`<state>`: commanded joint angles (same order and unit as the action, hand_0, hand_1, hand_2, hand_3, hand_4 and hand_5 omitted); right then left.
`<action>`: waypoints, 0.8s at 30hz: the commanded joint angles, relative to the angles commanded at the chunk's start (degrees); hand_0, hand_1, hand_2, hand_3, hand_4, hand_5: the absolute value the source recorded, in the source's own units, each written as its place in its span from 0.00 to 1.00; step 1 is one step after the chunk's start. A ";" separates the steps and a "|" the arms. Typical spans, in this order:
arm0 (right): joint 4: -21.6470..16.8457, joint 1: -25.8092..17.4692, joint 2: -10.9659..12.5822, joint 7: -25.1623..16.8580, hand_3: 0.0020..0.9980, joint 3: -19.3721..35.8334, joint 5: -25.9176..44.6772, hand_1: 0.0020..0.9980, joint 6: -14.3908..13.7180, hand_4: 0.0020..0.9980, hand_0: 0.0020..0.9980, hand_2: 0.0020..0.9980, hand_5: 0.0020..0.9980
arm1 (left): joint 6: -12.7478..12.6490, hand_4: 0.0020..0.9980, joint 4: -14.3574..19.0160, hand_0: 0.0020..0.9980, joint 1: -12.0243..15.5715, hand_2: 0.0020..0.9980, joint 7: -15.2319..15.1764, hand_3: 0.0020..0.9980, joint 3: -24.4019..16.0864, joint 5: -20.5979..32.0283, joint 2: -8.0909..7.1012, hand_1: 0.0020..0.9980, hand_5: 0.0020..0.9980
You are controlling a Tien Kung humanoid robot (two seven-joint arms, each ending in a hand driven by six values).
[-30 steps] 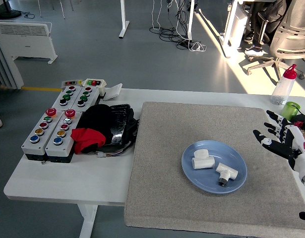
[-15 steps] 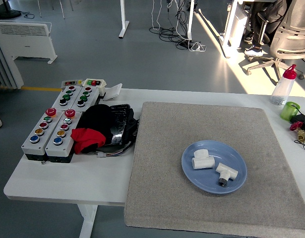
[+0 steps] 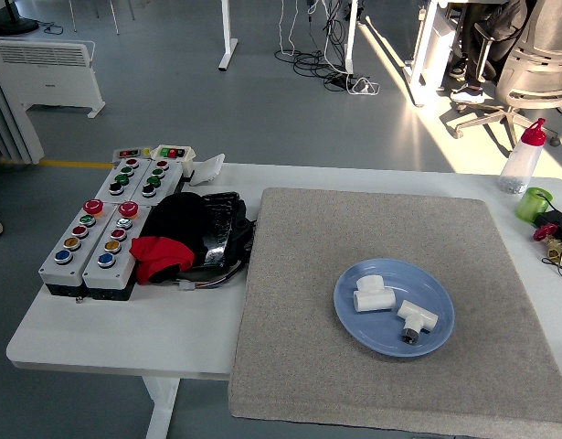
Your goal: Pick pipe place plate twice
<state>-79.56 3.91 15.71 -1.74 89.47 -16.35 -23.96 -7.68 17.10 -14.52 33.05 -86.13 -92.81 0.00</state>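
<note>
A blue plate sits on the grey mat right of the table's middle. Two white pipe fittings lie on it: one at the upper left of the plate, the other at its lower right, with a dark opening at its near end. Neither of my hands is in view.
Grey control boxes with coloured buttons stand at the table's left. A black and red bundle lies next to them. A clear bottle with a red cap, a green cup and small parts sit at the far right edge.
My right hand, open at the table's right edge a second ago, has withdrawn out of view. The plate and the two pipe fittings have not moved.
</note>
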 joint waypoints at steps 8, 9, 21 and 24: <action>0.03 -0.23 0.03 -0.59 0.74 0.28 0.28 0.73 -0.19 0.52 0.77 0.77 0.55 | 0.01 0.41 -0.03 0.58 -0.09 0.58 -0.05 0.48 -0.11 -0.17 0.00 0.58 1.00; 0.02 -0.29 0.04 -0.82 0.74 0.33 0.37 0.73 -0.32 0.52 0.77 0.77 0.55 | 0.02 0.41 -0.03 0.58 -0.09 0.58 -0.05 0.48 -0.15 -0.24 0.00 0.58 1.00; 0.11 -0.98 0.20 -0.96 0.75 0.14 0.20 0.73 0.41 0.51 0.77 0.76 0.56 | 0.25 0.41 0.08 0.58 0.36 0.58 0.11 0.48 -0.47 -1.04 0.00 0.58 1.00; 0.30 -1.13 0.19 -1.06 0.75 0.23 0.35 0.72 0.38 0.50 0.76 0.75 0.57 | 0.25 0.41 0.08 0.58 0.47 0.58 0.12 0.49 -0.56 -1.18 0.00 0.58 1.00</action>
<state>-79.26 2.77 15.90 -2.80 89.70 -16.00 -23.58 -7.43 17.18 -14.05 33.17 -86.69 -93.99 0.00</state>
